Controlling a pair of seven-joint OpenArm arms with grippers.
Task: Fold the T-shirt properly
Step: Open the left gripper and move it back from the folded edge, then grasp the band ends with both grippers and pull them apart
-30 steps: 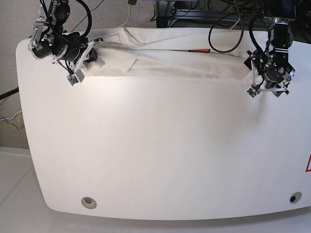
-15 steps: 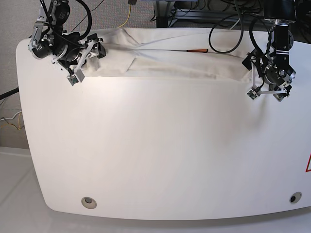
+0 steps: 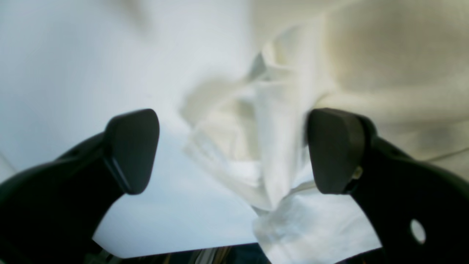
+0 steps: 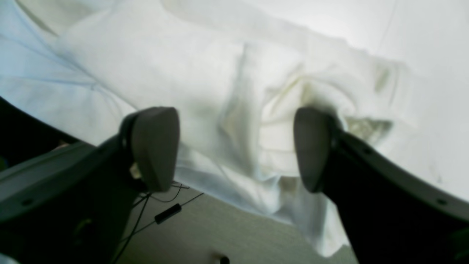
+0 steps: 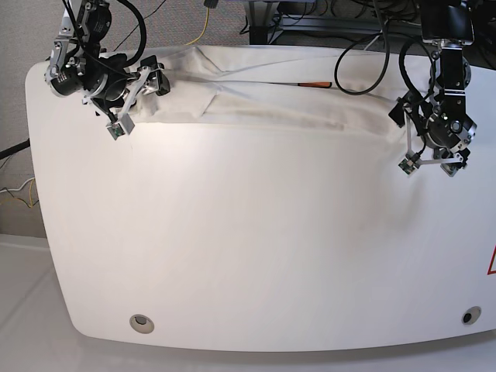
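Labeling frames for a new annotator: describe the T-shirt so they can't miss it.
Start at the white table and look along its far edge, between the two arms. The T-shirt lies there as a long, flattened band of soft white cloth, running from the right gripper across to the left gripper. Creases, shadowed folds and a matte surface set it apart from the smooth, glossy tabletop.

arms: black, silver joints, white finger frames | cables: black loops | left hand (image 3: pixel 234 150) pads: dark, rounded
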